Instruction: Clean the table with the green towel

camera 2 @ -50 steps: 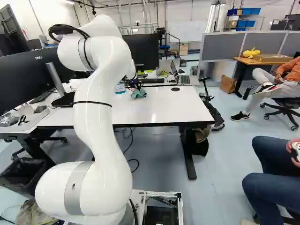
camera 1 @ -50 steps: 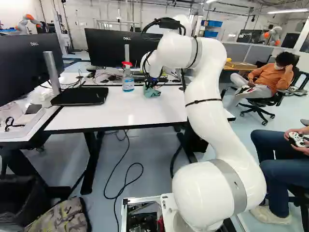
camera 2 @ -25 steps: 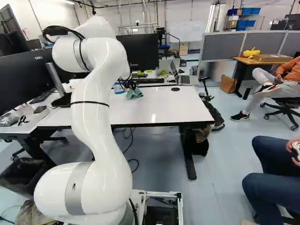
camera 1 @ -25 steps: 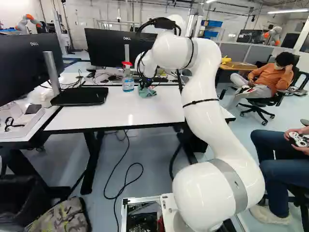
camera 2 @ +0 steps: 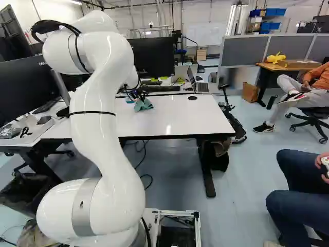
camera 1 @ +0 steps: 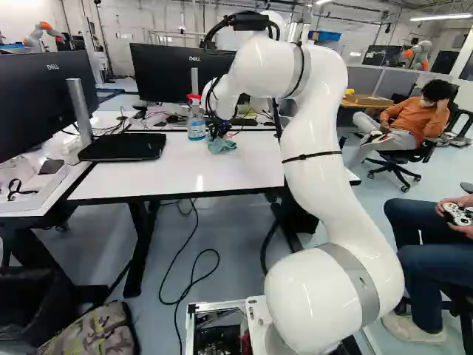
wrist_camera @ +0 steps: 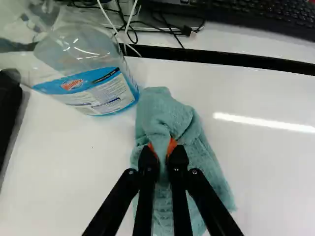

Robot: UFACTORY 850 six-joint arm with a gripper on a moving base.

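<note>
In the left base view my gripper (camera 1: 216, 132) is down at the white table (camera 1: 170, 174), just right of the spray bottle (camera 1: 196, 124) with its red top. The wrist view has the gripper (wrist_camera: 163, 150) shut on the green towel (wrist_camera: 204, 162), a fold of cloth pinched between its orange pads. The rest of the towel spreads on the tabletop under and around the fingers. The bottle (wrist_camera: 96, 73) of blue liquid stands close beside the towel. In the right base view the towel (camera 2: 144, 105) shows at the far part of the table, and my arm hides the bottle.
A monitor (camera 1: 174, 70) and a keyboard (wrist_camera: 266, 12) are beyond the table's far edge, with cables (wrist_camera: 129, 22) near them. A black monitor base (camera 1: 123, 147) lies at the table's left. A laptop (camera 2: 199, 85) stands behind. Another robot (camera 1: 43, 33) is far back.
The arm has moved the gripper and towel leftward over the table, closer to the bottle, and slightly toward the base. The base and bottle have stayed put.
</note>
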